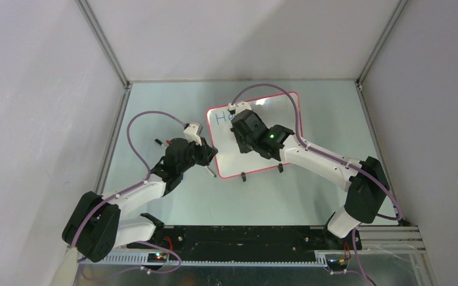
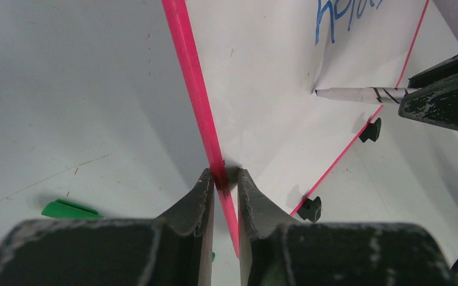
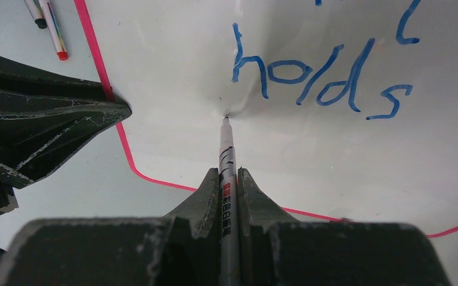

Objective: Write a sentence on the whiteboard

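Observation:
The whiteboard (image 1: 286, 128), glossy white with a thin red frame, lies on the table in the top view. My left gripper (image 2: 222, 176) is shut on its red left edge (image 2: 194, 89), one finger on each side. My right gripper (image 3: 228, 173) is shut on a silver marker (image 3: 227, 152), and the marker's tip touches the board just below the sentence. The sentence (image 3: 322, 77) is blue handwriting; the word "holds" shows, with parts of a line above it. In the top view the right wrist (image 1: 251, 132) covers most of the writing, leaving only a few letters (image 1: 222, 117).
A green pen cap (image 2: 68, 210) lies on the table left of the board. Two loose pens (image 3: 50, 27) lie beyond the board's corner. The board's two black feet (image 1: 243, 176) (image 1: 280, 168) stick out from its near edge. Grey walls enclose the table.

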`<state>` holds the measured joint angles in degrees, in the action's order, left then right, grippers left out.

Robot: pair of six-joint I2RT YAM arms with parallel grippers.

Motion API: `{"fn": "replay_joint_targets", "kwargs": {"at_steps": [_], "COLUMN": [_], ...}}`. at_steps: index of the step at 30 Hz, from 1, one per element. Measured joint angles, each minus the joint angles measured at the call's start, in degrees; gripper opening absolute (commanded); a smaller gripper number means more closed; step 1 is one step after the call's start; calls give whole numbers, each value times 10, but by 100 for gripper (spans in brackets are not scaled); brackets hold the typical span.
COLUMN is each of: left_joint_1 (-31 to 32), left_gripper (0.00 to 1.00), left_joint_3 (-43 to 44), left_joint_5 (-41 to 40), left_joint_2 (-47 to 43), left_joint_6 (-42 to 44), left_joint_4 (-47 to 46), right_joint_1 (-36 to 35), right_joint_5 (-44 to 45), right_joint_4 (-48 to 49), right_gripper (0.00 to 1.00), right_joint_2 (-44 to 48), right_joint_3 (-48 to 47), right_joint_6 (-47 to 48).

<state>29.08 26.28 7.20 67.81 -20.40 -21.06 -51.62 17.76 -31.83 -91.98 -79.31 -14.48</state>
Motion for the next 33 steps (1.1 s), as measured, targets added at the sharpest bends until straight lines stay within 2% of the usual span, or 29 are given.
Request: {"fn": "replay_joint_targets", "kwargs": {"at_steps": [33], "left_joint_1": [0], "left_gripper": [18], "left_joint_3": [0], "left_joint_5": [-2], "left_joint_2": [-3], "left_joint_6": [1], "left_joint_4": [5], "right_joint_1": [-1], "right_joint_5": [8], "right_joint_4": [-9], "right_gripper": [0], "right_joint_2": [-7], "right_joint_3": [0], "right_joint_6": [0]}}
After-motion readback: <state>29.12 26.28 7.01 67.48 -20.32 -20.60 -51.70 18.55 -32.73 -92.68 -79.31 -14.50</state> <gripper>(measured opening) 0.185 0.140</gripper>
